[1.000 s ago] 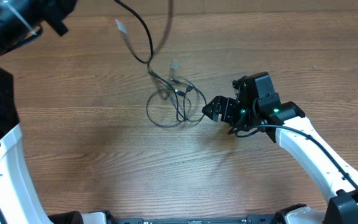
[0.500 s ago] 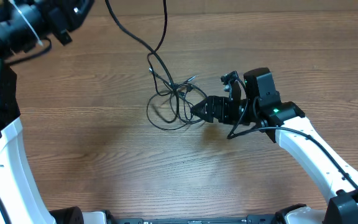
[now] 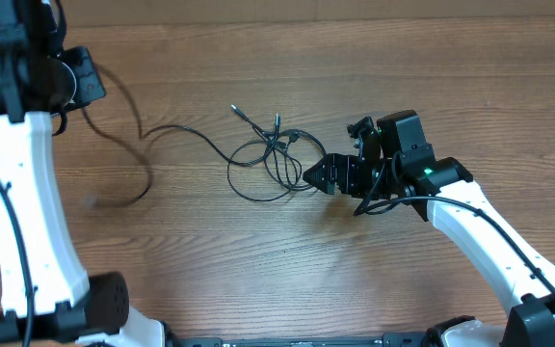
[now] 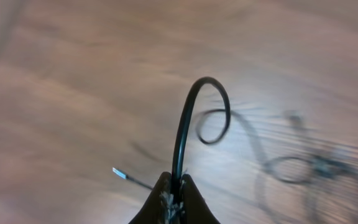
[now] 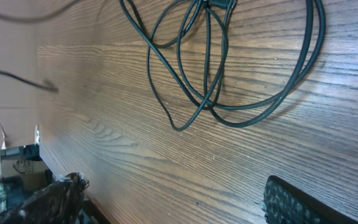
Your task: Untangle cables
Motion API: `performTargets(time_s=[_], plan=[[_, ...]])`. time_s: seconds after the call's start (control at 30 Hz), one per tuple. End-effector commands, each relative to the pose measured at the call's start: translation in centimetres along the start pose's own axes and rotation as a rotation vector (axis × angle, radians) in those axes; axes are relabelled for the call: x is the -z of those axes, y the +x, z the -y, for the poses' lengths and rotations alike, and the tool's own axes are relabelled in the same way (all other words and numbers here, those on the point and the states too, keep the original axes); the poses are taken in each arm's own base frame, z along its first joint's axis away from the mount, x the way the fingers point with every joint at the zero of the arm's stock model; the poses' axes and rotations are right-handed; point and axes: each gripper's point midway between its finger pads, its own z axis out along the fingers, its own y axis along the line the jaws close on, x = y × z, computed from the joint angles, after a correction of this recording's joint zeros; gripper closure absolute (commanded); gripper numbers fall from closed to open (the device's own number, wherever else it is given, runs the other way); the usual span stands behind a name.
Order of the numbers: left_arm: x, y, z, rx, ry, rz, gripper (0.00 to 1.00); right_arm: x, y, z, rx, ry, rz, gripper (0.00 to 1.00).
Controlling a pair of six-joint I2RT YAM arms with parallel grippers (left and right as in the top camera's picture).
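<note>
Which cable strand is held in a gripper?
The long strand trailing left, pinched by the left gripper; the other loops lie free.

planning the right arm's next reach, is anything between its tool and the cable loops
Nothing visible does. The right tool sits just right of the cable loops, with only bare table between them. Its wrist view shows the loops lying ahead of the open fingers.

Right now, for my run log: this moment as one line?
phase: untangling | left gripper: shut on cable | right gripper: open, beside tangled loops | loops: flat on table
</note>
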Motion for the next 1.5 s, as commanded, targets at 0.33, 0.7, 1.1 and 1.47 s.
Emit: performTargets(time_s=[0.33,0.7,1.1,1.47], plan=[[7.0,-0.4,-16.9,0.449,-0.844,0.267,0.96,-0.1,-0.1,0.4,0.003,0.024,0.004,0.10],[2.0,-0.1,-15.2,0.539,-0.503,0.115,0.11,-0.1,0.1,0.1,0.003,0.007,-0.004,0.09],[-1.2,-2.2,0.5,-0.026,0.245,0.023,0.07,-0.1,0.1,0.1,0.002,0.008,-0.004,0.09],[-2.9,2.6,4.3,-0.124,0.165,-0.173,0.24,-0.1,0.2,0.3,-0.003,0.015,-0.010,0.09]])
